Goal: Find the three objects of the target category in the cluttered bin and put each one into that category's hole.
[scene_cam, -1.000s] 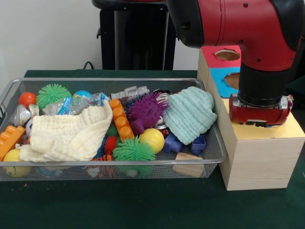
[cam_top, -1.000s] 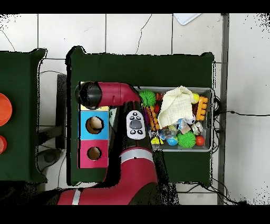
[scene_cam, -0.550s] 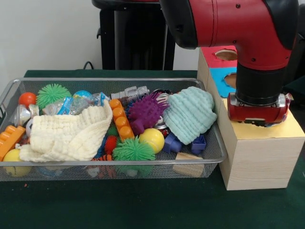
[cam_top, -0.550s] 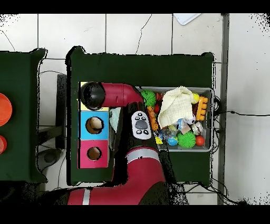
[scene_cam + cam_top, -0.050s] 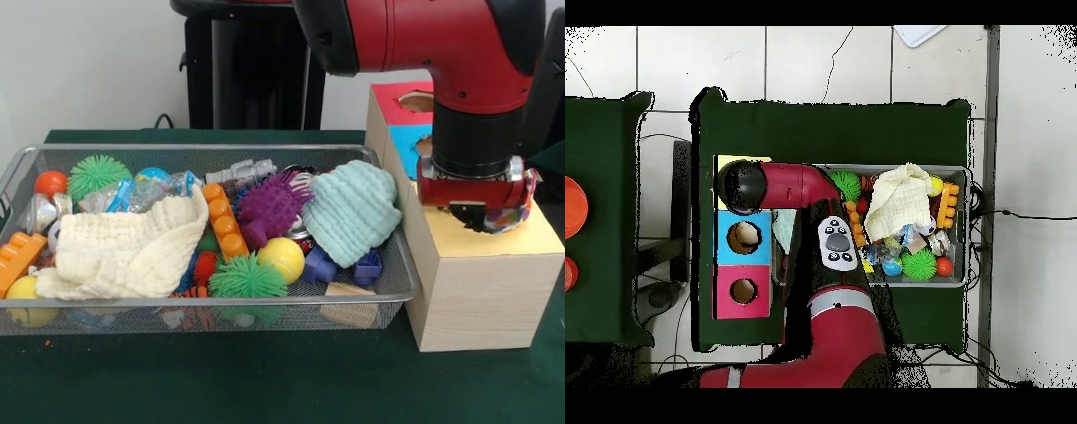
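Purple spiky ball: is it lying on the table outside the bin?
No, the purple spiky ball sits inside the wire bin, between the orange block strip and the teal cloth.

A second green-covered table [image 5: 605,215] stands apart, with orange round things [image 5: 573,206] at its outer edge.

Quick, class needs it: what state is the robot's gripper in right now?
Gripper: cannot be told; it hangs low over the yellow section of the wooden box, its underside mostly hidden.
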